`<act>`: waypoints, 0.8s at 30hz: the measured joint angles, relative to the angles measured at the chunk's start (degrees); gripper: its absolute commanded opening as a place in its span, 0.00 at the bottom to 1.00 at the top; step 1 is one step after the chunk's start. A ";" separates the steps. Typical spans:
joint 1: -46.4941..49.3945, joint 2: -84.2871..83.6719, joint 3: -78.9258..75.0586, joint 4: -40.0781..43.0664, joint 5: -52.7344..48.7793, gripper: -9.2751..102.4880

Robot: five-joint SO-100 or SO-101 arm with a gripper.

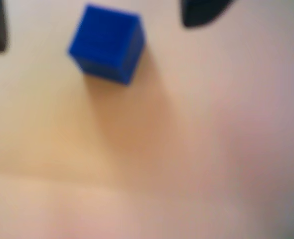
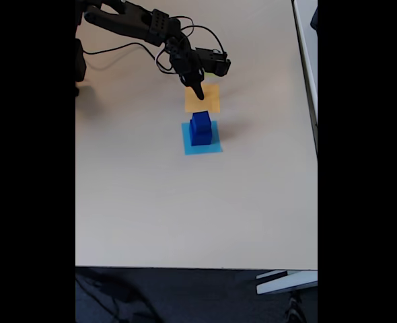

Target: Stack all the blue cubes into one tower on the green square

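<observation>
The black end effector [image 2: 198,93], partly open, hovered over the flat orange square [image 2: 208,102], toward the desk's [image 2: 151,202] far edge from the stacked dark blue cubes [image 2: 200,129] on the flat light-blue square [image 2: 212,147].

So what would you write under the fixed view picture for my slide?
Blue cubes stacked on a light-blue square, gripper above the orange square.

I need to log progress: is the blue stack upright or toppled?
Upright: the blue cubes stand stacked on the light-blue square in the fixed view.

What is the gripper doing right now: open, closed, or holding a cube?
Gripper: above the orange square, holding nothing; partly open.
</observation>
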 measured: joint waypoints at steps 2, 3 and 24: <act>0.00 0.00 0.00 0.00 0.00 0.23; 0.00 0.00 0.00 0.00 0.00 0.23; 0.26 -1.32 0.00 -2.37 0.00 0.24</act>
